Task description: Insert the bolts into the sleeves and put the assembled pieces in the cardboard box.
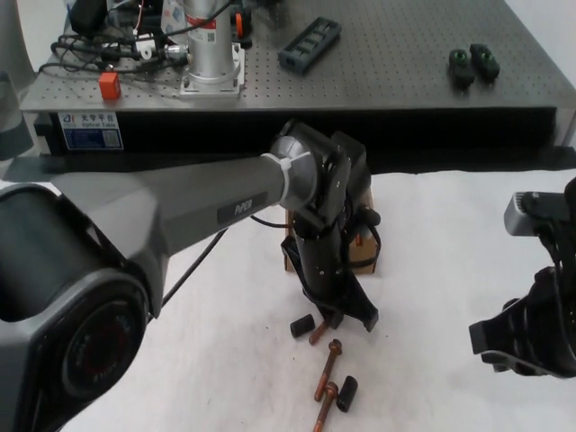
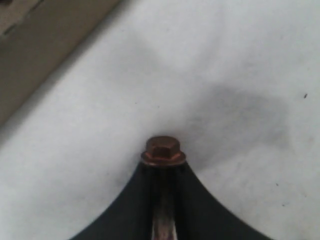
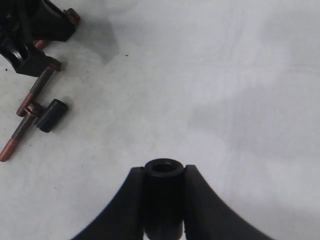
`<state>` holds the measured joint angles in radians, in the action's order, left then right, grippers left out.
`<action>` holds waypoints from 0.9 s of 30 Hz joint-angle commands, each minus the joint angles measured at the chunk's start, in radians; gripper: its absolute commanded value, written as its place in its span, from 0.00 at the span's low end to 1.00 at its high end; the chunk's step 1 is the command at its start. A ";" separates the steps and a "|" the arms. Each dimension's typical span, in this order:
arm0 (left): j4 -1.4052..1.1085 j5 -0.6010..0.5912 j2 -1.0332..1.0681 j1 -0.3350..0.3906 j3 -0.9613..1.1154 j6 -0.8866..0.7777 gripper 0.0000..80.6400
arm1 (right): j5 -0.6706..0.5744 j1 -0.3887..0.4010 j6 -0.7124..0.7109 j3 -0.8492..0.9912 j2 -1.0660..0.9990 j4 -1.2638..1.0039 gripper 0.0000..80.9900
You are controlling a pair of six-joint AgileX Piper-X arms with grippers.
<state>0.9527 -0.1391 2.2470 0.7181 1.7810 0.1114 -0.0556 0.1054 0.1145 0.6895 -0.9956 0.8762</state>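
As seen at the left wrist, pinches a copper hex-head bolt (image 2: 162, 150) by the shank in the left claw (image 2: 162, 167). At the right wrist, clamps a black sleeve (image 3: 164, 197), bore end outward, in the right claw (image 3: 163, 172). From high, adds the cardboard box (image 1: 367, 254) behind the left claw, plus loose bolts (image 1: 328, 360) and spare sleeves (image 1: 301, 326) on the white cloth (image 1: 450, 270).

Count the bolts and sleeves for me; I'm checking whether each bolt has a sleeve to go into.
Bolts: 3, one in the left gripper, two on the cloth.
Sleeves: 3, one in the right gripper, two on the cloth.
Total: 6.
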 commanded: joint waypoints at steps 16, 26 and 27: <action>-0.915 -0.507 -0.710 -0.102 -0.672 -0.539 0.01 | -0.614 0.124 0.133 -0.178 0.009 -0.570 0.09; -1.397 -0.546 -0.845 -0.102 -0.979 -0.822 0.01 | -0.599 0.199 0.292 -0.197 0.005 -0.969 0.09; -1.407 -0.546 -0.845 -0.102 -0.987 -0.830 0.01 | -0.587 0.199 0.300 -0.197 0.005 -0.981 0.09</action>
<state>-0.4035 -0.6734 1.4154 0.6172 0.7992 -0.6668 -0.6524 0.2994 0.3697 0.4893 -0.9956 0.0195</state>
